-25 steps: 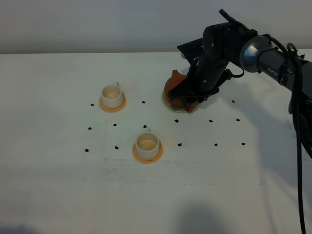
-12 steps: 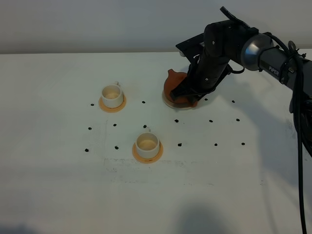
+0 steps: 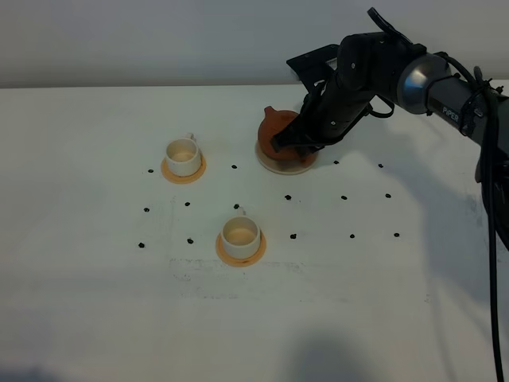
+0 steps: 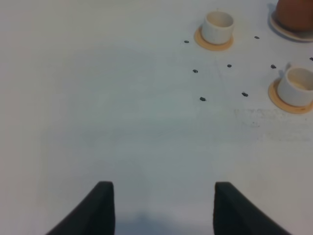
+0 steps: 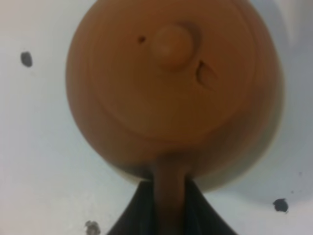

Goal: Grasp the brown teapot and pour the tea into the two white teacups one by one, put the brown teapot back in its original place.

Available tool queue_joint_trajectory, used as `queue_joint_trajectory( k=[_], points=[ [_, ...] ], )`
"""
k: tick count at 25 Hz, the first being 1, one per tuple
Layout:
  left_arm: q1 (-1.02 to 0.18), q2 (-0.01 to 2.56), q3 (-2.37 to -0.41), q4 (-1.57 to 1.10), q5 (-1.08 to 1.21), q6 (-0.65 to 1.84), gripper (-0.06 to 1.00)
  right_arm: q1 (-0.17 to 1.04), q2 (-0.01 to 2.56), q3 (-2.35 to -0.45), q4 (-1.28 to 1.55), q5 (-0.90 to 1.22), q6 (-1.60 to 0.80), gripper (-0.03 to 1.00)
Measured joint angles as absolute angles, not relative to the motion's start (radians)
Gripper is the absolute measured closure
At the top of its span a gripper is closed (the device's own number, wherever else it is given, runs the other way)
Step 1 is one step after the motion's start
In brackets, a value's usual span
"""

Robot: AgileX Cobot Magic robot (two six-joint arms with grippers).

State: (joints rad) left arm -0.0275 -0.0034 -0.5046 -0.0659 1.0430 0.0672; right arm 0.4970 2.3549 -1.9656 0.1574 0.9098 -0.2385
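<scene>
The brown teapot (image 3: 277, 130), squat, round, matte reddish clay with a small lid knob, stood upright at the far right of the table, on the flat beige coaster (image 3: 266, 162). The right gripper (image 5: 168, 218) was clamped narrowly on its straight side handle. Two small white glazed teacups (image 3: 182, 155) (image 3: 240, 231) sat on orange-tan saucers (image 3: 184, 171) to the left and nearer, well apart. The table (image 3: 95, 278) was smooth, white, dotted with small black marks (image 3: 234, 167), with open room near and left. The left gripper (image 4: 164, 210) hung spread wide, holding nothing.
</scene>
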Motion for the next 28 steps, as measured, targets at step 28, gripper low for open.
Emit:
queue_joint_trajectory(
  k=[28],
  points=[
    [-0.028,-0.003,-0.505,-0.066,1.043,0.067,0.47,0.45,2.355,-1.966,0.193,0.796,-0.348,0.88]
  ],
)
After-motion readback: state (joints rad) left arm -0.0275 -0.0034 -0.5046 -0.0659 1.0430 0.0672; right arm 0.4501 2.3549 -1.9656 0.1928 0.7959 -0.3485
